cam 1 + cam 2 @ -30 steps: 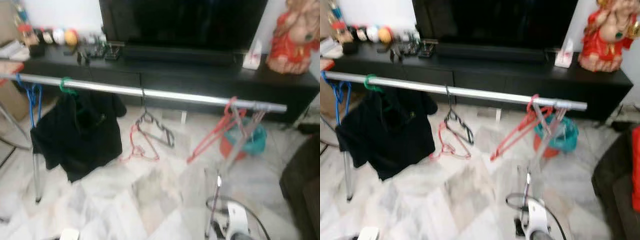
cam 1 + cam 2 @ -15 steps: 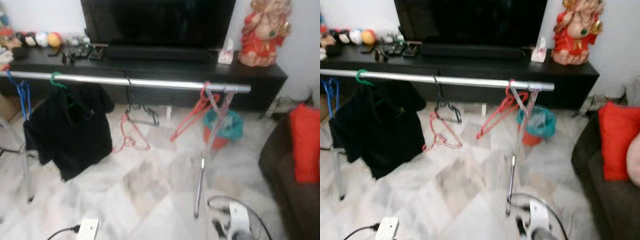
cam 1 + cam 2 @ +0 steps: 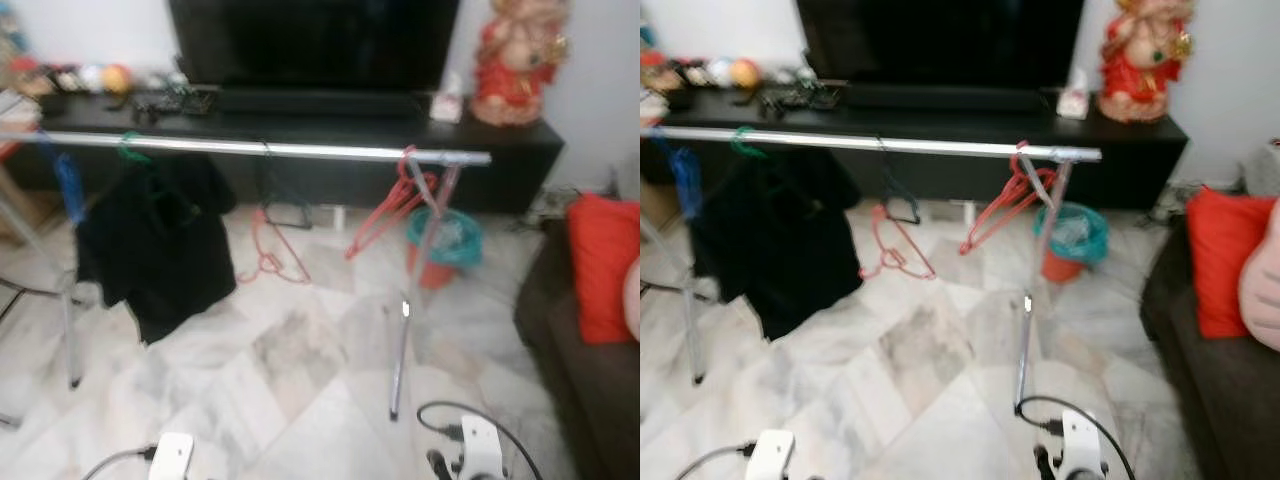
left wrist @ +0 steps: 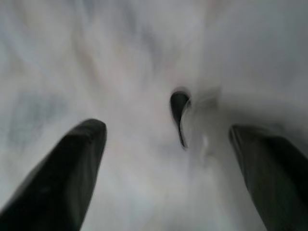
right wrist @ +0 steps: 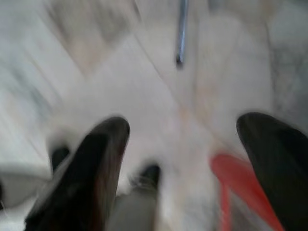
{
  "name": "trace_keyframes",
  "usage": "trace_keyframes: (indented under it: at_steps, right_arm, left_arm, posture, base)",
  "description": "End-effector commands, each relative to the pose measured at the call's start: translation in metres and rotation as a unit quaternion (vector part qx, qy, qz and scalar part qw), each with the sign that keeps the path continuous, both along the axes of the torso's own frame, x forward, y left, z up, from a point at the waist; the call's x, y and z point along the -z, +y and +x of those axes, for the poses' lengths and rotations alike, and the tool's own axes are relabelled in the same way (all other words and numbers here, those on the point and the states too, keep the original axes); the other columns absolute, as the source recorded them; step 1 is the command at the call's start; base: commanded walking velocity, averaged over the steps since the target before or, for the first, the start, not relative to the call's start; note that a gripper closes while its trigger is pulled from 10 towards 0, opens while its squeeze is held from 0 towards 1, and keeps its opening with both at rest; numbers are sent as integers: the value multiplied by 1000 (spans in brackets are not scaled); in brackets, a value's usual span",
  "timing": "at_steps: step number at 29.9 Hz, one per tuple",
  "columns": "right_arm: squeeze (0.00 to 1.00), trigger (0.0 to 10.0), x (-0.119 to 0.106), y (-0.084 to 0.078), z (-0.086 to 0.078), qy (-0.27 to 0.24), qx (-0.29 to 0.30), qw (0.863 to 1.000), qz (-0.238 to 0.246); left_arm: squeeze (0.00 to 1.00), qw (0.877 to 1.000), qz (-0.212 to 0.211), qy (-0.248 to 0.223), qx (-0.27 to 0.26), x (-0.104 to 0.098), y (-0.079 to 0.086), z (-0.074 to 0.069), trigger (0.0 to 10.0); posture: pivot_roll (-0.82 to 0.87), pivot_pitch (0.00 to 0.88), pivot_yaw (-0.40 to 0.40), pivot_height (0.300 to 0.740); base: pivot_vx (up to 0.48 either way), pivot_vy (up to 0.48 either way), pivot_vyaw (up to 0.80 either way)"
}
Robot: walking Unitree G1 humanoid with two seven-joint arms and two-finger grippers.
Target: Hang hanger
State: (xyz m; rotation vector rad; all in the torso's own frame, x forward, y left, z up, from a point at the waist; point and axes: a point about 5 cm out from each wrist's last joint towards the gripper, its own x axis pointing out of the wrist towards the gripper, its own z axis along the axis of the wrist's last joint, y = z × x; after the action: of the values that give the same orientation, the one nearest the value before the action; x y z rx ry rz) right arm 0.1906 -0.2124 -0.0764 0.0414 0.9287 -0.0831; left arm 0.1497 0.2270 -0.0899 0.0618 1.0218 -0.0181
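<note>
Left eye view shows my room from the biggest things down. The marble floor (image 3: 300, 370) fills most of what I see. At 12 o'clock stands the black TV cabinet (image 3: 300, 125) with the big TV (image 3: 310, 40) on it. At 3 o'clock is the dark sofa (image 3: 590, 350) with a red cushion (image 3: 605, 265). Across the middle runs the silver clothes rail (image 3: 260, 148). A black shirt (image 3: 150, 240) hangs from it at 9 o'clock. A red hanger (image 3: 385, 215) hangs near the rail's right end, just past 12 o'clock, and a pink hanger (image 3: 265, 250) hangs lower near the middle. A teal bin (image 3: 445, 240) sits behind the rail's leg.

My left gripper (image 4: 168, 163) hangs over the floor, its two fingers spread wide with nothing between them. My right gripper (image 5: 183, 163) is spread wide too and grips nothing, but something red (image 5: 236, 187) lies on the floor near one finger. It is too blurry to tell if that is a hanger.

I think I am at the start, looking for a hanger to pick up. Next I must reach down, close on one, and lift its hook over the rail.
</note>
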Motion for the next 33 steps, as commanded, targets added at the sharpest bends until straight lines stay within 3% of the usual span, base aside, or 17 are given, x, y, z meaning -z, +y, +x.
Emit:
trace_keyframes:
  at_steps: [1, 6, 9, 13, 18, 25, 33]
  right_arm:
    - [0, 10000, 3, 0, -5, 8, 4, 1000, 3]
    - [0, 10000, 2, 0, -5, 7, -2, 1000, 4]
    - [0, 10000, 2, 0, -5, 6, -2, 1000, 6]
    - [0, 10000, 3, 1, -5, 8, -14, 1000, 9]
    - [0, 10000, 3, 2, -6, 10, -17, 1000, 10]
    - [0, 10000, 4, 1, -7, 12, -20, 1000, 9]
    - [0, 10000, 4, 0, -8, 14, -27, 1000, 7]
  left_arm:
    - [0, 1000, 1, -7, -4, -3, 7, 4, 10000]
    - [0, 1000, 3, -2, -8, -3, 15, -2, 10000]
    - [0, 1000, 3, 0, -7, -3, 16, -4, 10000]
    - [0, 1000, 1, 9, -4, 2, 5, -9, 10000]
    - [0, 1000, -3, 14, 2, 7, -17, -9, 10000]
    - [0, 1000, -5, 13, 9, 8, -31, -3, 10000]
    - [0, 1000, -2, 5, 4, 2, -17, 5, 10000]
  posture:
    - [-1, 4, -16, 740]
    - [0, 5, -16, 740]
    - [0, 7, -16, 740]
    - [2, 3, -16, 740]
    - [2, 0, -13, 740]
    - [7, 0, -17, 740]
    - [9, 0, -22, 740]
  base:
    - [0, 0, 0]
    - [0, 0, 259]
    - [0, 0, -775]
    - [0, 0, 0]
    - [0, 0, 800]
    - [0, 0, 800]
    - [0, 0, 800]
